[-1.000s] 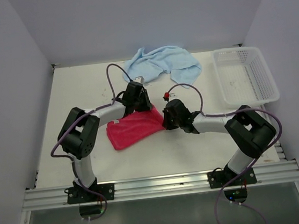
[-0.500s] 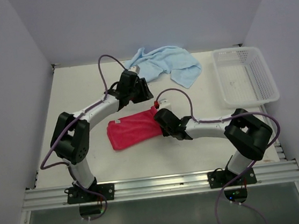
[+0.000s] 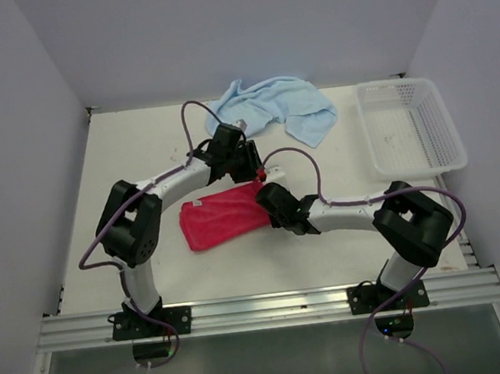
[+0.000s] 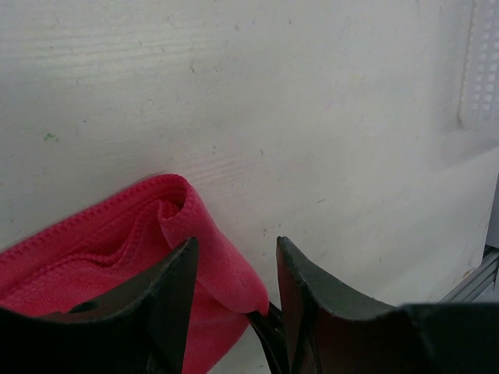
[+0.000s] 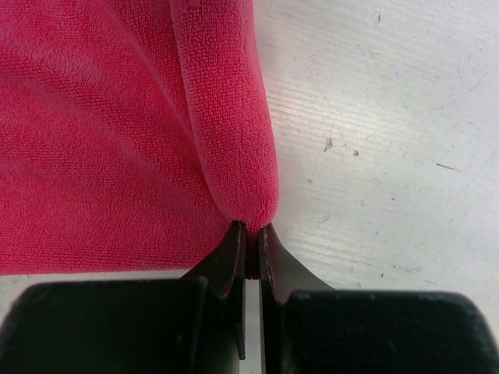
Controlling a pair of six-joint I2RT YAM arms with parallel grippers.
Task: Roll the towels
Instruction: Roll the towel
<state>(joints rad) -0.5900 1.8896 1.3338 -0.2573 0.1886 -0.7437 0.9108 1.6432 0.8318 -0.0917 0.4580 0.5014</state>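
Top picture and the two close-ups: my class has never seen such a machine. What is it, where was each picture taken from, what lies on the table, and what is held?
Two robot arms are bolted side by side at the near edge of a table. The wide picture comes from a fixed camera above and behind them; each close-up comes from a camera on one arm's wrist, looking along its two black fingers. On the table lie a red-pink towel in the middle, a crumpled light blue towel at the far edge, and a white mesh basket at the far right. The right hand is pinched shut on a folded edge of the red-pink towel. The left hand is open, its fingers above the same towel.
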